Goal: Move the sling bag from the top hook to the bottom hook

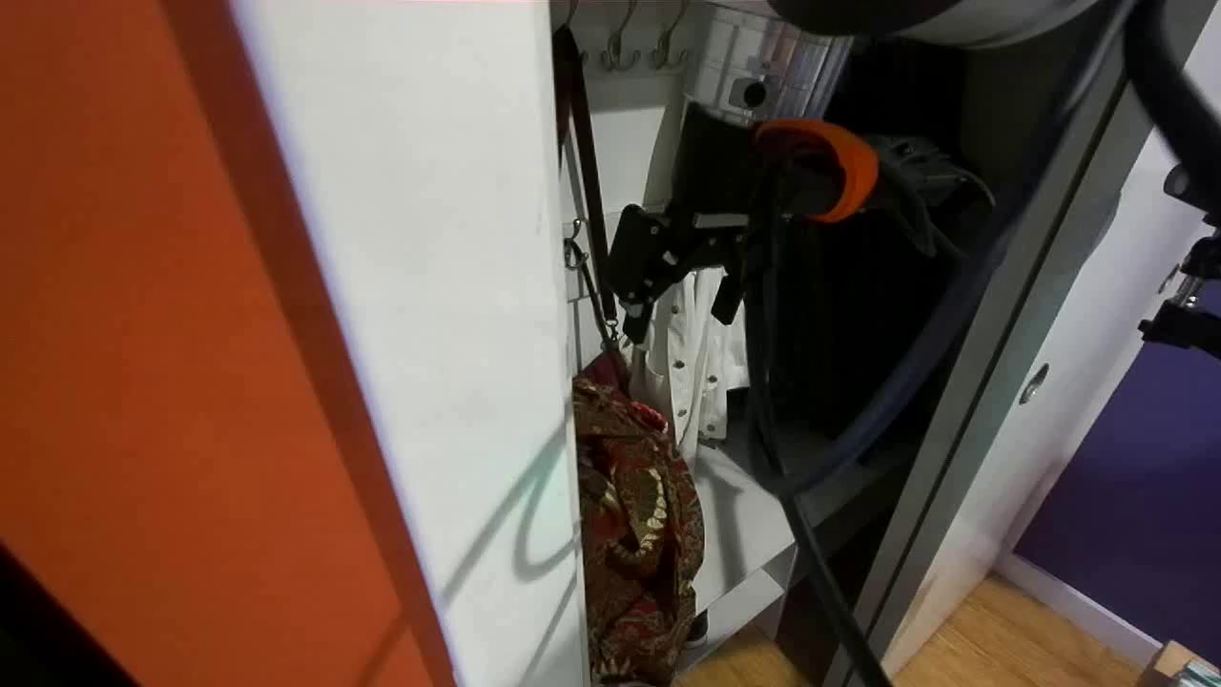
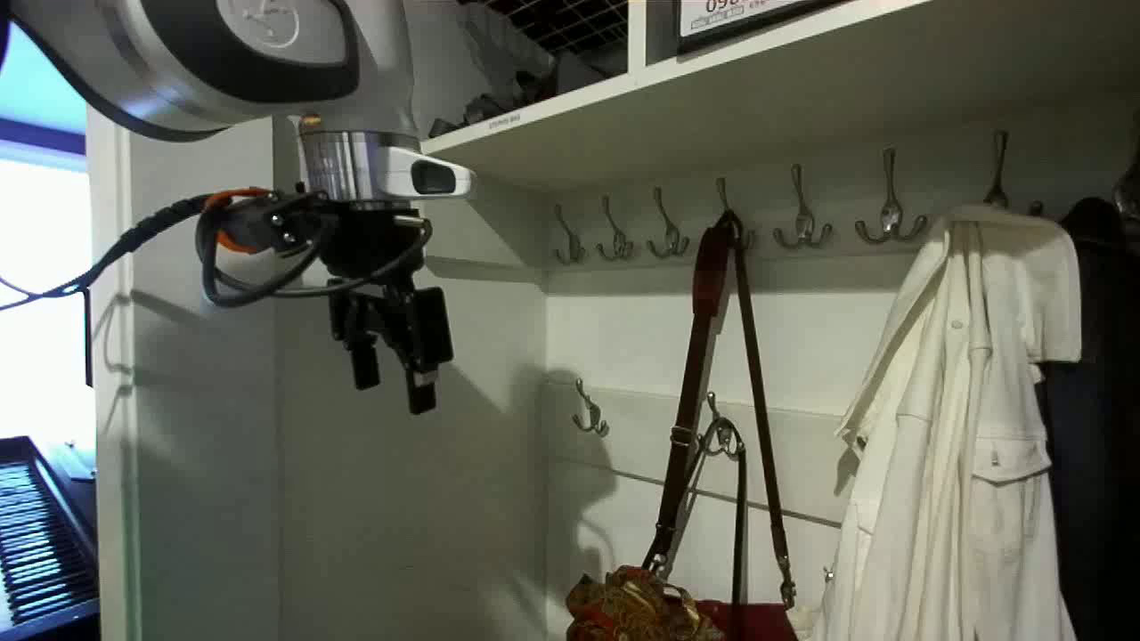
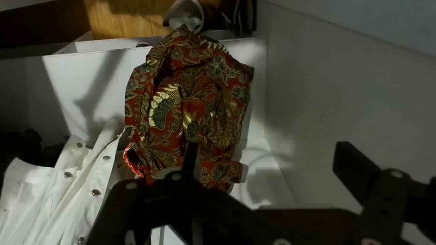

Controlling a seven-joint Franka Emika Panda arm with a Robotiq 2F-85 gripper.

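Note:
The sling bag's brown strap (image 2: 690, 383) hangs over a top hook (image 2: 722, 189) in an exterior view; it also shows in an exterior view (image 1: 588, 162). Its dark red body (image 2: 757, 621) is mostly cut off or hidden behind a red-and-gold patterned cloth bag (image 2: 637, 612). Below, a bottom hook (image 2: 723, 434) carries a thin dark strap. Another bottom hook (image 2: 590, 415) at the left is bare. My gripper (image 2: 394, 389) is open and empty, pointing down, apart from the strap and hooks. In the wrist view its fingers (image 3: 269, 156) are wide apart above the patterned bag (image 3: 204, 112).
A white jacket (image 2: 962, 401) hangs right of the bags, with dark clothing (image 2: 1100, 427) beside it. A shelf (image 2: 757, 85) runs above the top hooks. A white side wall (image 2: 410, 499) stands behind the gripper. A white bench (image 3: 92, 81) lies below.

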